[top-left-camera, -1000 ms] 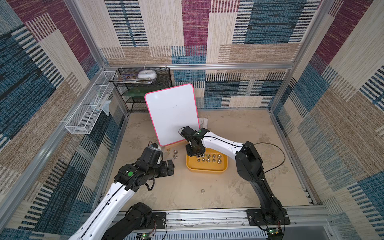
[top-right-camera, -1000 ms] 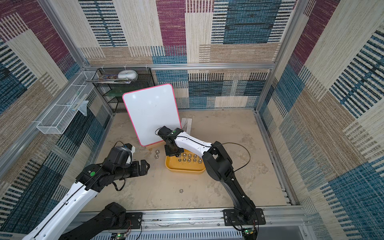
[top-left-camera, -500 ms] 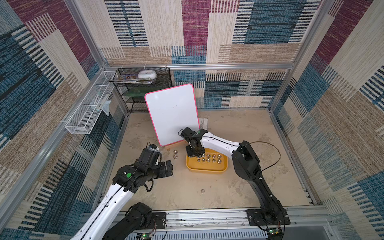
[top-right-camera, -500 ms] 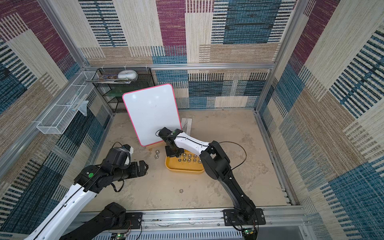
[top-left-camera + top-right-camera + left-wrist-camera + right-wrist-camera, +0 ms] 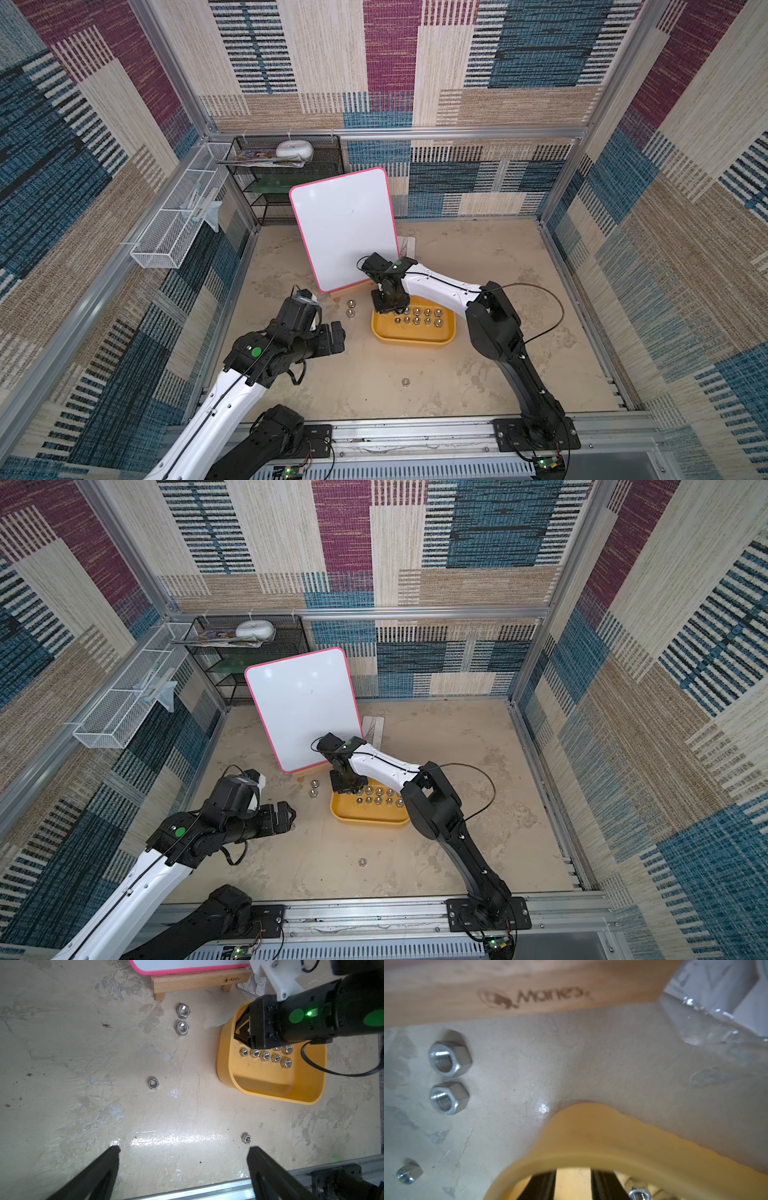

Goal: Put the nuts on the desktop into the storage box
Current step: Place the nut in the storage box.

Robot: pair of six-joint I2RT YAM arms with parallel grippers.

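**A:** Okay, nuts first. Where are they?
**B:** Roughly ten nuts (image 5: 266, 1056) sit in the storage box (image 5: 226, 1072). They're in two rows just beside the right claw (image 5: 574, 1184), on its arm side.
**A:** Claw state?
**B:** The right claw points down into the box corner with its fingers a little apart. Only bare box floor shows between them, so it's gripping nothing.
**A:** Any loose ones?
**B:** Two loose nuts (image 5: 446, 1098) lie on the desktop (image 5: 478, 374), on that claw's other side. They're just outside the box wall, close together but not touching. A third nut (image 5: 153, 1083) lies ahead of the left claw (image 5: 184, 1148), well clear of it. A fourth nut (image 5: 246, 1138) lies just ahead of one of its fingertips.
**A:** Left claw?
**B:** Spread wide and empty, held over the desktop, well apart from the box.
**A:** Anything further out?
**B:** A pink-edged whiteboard (image 5: 345, 228) on a wooden stand (image 5: 197, 982), just past the right claw.
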